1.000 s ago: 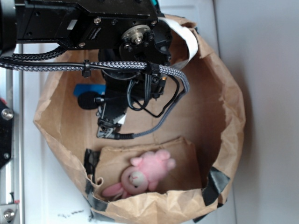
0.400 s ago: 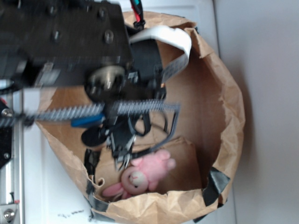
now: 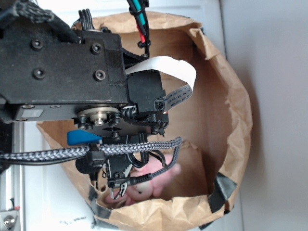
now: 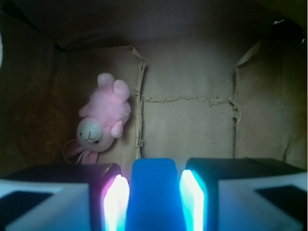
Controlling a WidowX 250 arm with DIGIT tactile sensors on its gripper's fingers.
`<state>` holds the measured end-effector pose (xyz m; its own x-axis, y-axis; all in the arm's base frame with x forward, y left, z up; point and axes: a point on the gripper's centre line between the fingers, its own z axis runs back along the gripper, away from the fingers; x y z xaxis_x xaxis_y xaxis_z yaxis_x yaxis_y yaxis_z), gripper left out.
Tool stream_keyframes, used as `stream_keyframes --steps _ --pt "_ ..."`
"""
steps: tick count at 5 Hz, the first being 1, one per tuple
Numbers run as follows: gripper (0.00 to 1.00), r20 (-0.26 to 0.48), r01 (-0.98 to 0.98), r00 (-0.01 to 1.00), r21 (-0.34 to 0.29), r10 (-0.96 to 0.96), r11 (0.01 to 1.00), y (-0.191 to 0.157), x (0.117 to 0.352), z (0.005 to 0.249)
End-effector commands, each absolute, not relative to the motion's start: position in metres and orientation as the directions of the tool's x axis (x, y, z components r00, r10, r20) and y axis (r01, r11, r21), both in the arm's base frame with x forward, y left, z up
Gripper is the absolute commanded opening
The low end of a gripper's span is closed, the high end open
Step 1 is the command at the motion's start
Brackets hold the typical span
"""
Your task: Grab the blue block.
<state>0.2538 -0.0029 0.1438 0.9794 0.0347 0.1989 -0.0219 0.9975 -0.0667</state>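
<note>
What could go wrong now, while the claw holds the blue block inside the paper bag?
1. The blue block sits between the two fingers of the claw with its end sticking out, so it may slip.
2. The pink bunny lies close below and could be bumped.
3. The cable hangs near the bag wall and may snag.

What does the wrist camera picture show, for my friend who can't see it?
A blue block sits clamped between the gripper fingers at the bottom. Behind it is the brown floor of a paper bag, with a pink bunny lying on the left.
</note>
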Motion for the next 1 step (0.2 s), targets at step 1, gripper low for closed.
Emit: stream_keyframes --steps 1 --pt "0.0 0.255 -0.014 0.967 -0.035 0.023 0.999 -0.0016 0.2616 0.1666"
